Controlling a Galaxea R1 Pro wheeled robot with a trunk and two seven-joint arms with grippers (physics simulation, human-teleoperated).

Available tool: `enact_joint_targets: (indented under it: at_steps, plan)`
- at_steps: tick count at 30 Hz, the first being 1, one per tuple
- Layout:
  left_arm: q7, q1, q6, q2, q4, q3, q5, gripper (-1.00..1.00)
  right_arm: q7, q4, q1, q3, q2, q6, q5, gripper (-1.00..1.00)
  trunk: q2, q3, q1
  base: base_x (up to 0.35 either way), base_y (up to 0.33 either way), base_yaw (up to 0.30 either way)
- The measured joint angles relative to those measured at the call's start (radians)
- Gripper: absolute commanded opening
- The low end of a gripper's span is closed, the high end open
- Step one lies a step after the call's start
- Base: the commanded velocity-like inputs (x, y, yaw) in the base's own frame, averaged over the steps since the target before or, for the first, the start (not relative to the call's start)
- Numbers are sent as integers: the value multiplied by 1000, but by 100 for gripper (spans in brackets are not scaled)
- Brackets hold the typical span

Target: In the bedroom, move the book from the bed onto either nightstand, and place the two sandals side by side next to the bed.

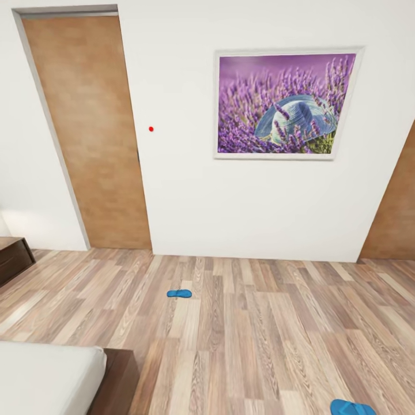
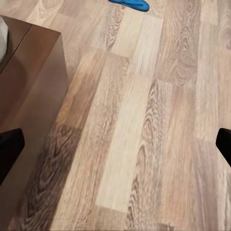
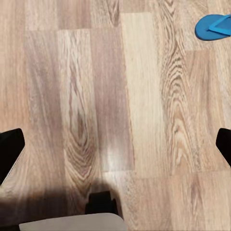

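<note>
One bright blue flip-flop sandal (image 1: pixel 179 293) lies flat on the wood-plank floor (image 1: pixel 259 334) in mixed browns, at about 11 o'clock from the centre of the floor in the head view, well apart from everything else. The second blue flip-flop sandal (image 1: pixel 351 408) sits at about 5 o'clock, cut by the lower edge of the picture, far from the first. The corner of the low bed (image 1: pixel 118 383), a dark brown wooden frame under a pale grey-white mattress, fills the 7 o'clock corner. A dark brown wooden nightstand (image 1: pixel 14 258) shows at 9 o'clock against the white wall (image 1: pixel 184 190).

On that wall hang a light brown wooden door (image 1: pixel 92 132) at 11 o'clock and a white-framed picture of purple lavender with a blue hat (image 1: pixel 285 104) at 1 o'clock.

The left gripper (image 2: pixel 115 144) hangs over bare planks beside the bed frame, fingers spread wide with nothing between them. The right gripper (image 3: pixel 115 149) is likewise wide open and empty above the floor, a blue sandal lying beyond it.
</note>
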State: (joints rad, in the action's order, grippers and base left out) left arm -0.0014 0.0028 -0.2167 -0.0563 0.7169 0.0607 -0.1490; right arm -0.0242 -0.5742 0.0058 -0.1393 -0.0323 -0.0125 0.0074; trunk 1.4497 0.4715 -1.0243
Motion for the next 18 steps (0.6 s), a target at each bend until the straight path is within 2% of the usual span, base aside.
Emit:
enact_joint_targets:
  at_steps: [18]
  plan:
    - [0,0,0,0,0,0,0,100,0,0,0,0,0,0,-1,100,0,6,0,328,0,0]
